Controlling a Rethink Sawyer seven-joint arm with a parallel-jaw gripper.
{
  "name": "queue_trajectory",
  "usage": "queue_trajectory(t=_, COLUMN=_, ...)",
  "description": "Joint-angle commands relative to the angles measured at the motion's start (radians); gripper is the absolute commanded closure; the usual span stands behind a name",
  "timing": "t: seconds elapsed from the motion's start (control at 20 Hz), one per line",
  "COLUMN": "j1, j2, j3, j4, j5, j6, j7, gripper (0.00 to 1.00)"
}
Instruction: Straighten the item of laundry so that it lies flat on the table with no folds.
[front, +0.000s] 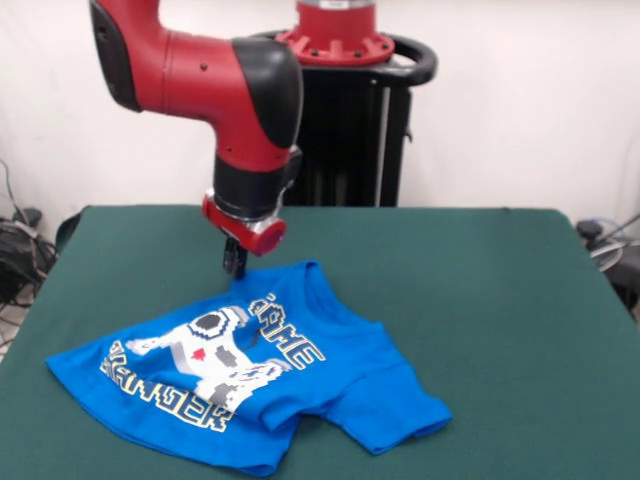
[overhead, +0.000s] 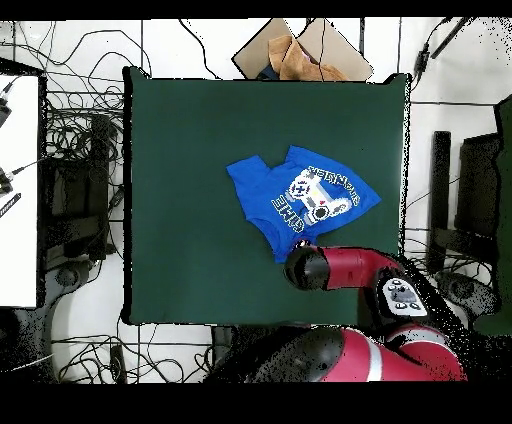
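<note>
Task judged partly done: the small bright blue short-sleeved T-shirt with white game-controller print (front: 240, 375) (overhead: 300, 196) is spread print-up near the middle of the large dark green felt-covered table (front: 500, 300) (overhead: 190, 180), but a fold is seen at one sleeve and the body is rumpled and skewed. The black gripper under the red wrist (front: 234, 260) is poised at the shirt's far edge by the collar; finger opening cannot be told, nothing seen lifted. Wide bare felt is left all round; table edges well apart.

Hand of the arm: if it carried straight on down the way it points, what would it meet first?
Most likely the far edge of the blue T-shirt; the hand points down just above it. Depth is unclear, so it may meet the green table beside the cloth instead.
</note>
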Motion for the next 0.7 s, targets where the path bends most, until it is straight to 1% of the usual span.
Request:
queue_trajectory(t=0.05, j1=-0.076, j2=0.018, j3=0.215, j4=-0.018, j5=0.035, j6=-0.029, j7=-0.061, gripper=1.0)
queue_trajectory(t=0.15, j1=-0.094, j2=0.016, j3=0.244, j4=-0.011, j5=0.046, j6=-0.01, j7=-0.064, gripper=1.0)
queue_trajectory(t=0.3, j1=-0.087, j2=0.006, j3=0.251, j4=-0.011, j5=0.05, j6=0.014, j7=-0.049, gripper=1.0)
queue_trajectory(t=0.5, j1=-0.111, j2=-0.008, j3=0.292, j4=0.003, j5=0.061, j6=0.055, j7=-0.063, gripper=1.0)
queue_trajectory(t=0.7, j1=-0.119, j2=-0.022, j3=0.312, j4=0.006, j5=0.078, j6=0.108, j7=-0.075, gripper=1.0)
